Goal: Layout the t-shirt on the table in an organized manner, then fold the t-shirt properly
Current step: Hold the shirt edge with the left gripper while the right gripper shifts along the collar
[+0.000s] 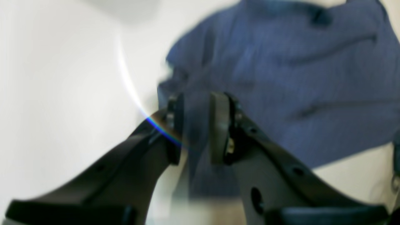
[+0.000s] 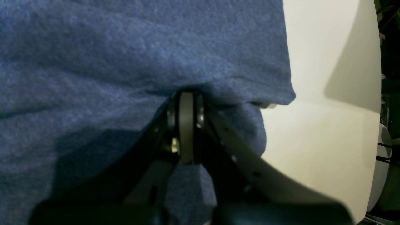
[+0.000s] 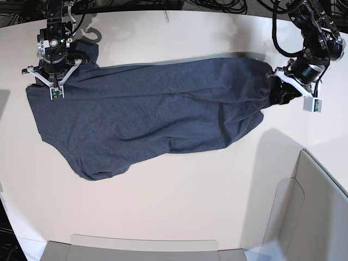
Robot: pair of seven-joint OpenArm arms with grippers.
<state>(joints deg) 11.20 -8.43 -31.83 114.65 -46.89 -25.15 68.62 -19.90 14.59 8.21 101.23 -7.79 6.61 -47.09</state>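
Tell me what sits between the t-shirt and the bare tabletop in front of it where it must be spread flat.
Nothing visible does. The t-shirt lies stretched between the right gripper and the left gripper, and the table in front of it is bare up to the grey panels at its edge.

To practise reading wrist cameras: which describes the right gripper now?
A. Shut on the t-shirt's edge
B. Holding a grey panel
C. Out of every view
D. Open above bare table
A: in the right wrist view the right gripper has its jaws pressed together with the t-shirt bunched at their tips.
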